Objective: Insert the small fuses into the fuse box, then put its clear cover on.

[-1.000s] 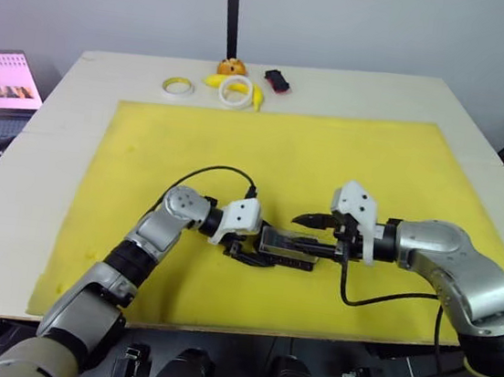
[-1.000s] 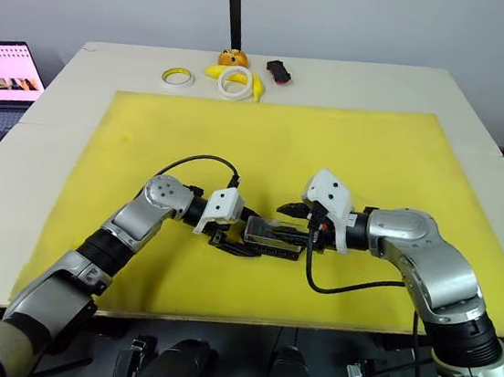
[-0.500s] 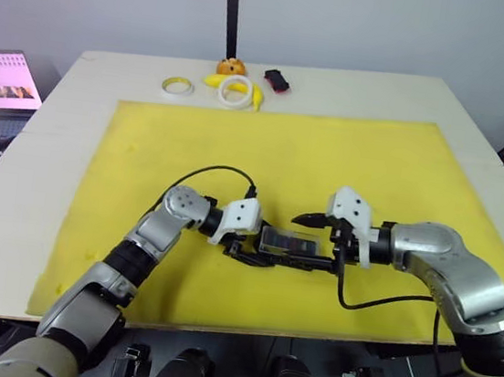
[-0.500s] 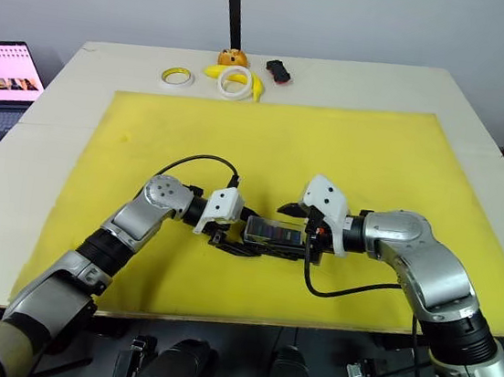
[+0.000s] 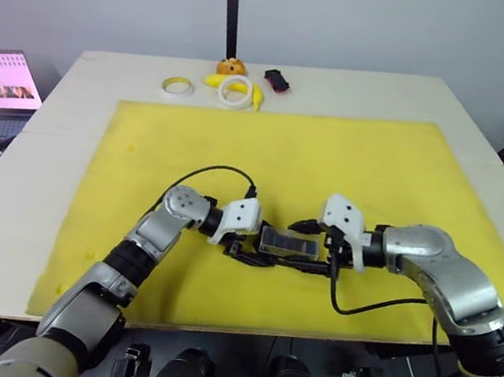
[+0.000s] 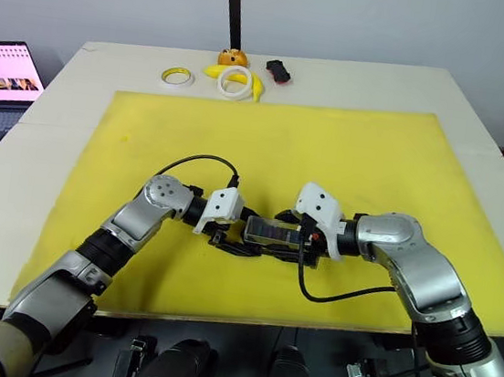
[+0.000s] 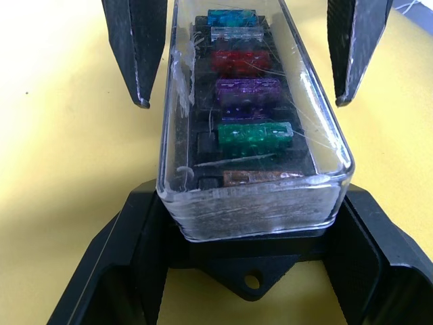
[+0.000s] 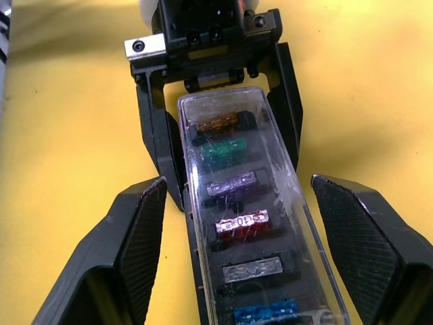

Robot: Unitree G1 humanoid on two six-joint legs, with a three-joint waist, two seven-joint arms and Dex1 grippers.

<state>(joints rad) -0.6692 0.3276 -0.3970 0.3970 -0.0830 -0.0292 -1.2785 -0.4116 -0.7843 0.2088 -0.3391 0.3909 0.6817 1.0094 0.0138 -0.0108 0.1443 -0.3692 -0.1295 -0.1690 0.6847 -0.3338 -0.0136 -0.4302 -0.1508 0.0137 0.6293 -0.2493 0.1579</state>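
Scratched glossy clear cover [image 7: 257, 122] over matt black plastic fuse box [image 8: 196, 267].

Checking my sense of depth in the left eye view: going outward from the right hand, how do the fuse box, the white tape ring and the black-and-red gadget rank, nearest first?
1. Fuse box: right at the right hand, mid-mat.
2. White tape ring: at the table's far edge, beyond the mat.
3. Black-and-red gadget: also at the far edge, a bit beyond the ring; these two are nearly level, so too close to call.

Transparent rectangular plastic cover [image 8: 260, 203] sits over coloured blade fuses [image 8: 237, 220]; right gripper's [image 8: 254, 254] black fingers [image 8: 135, 250] spread either side; left gripper [image 8: 210, 81] opposite.
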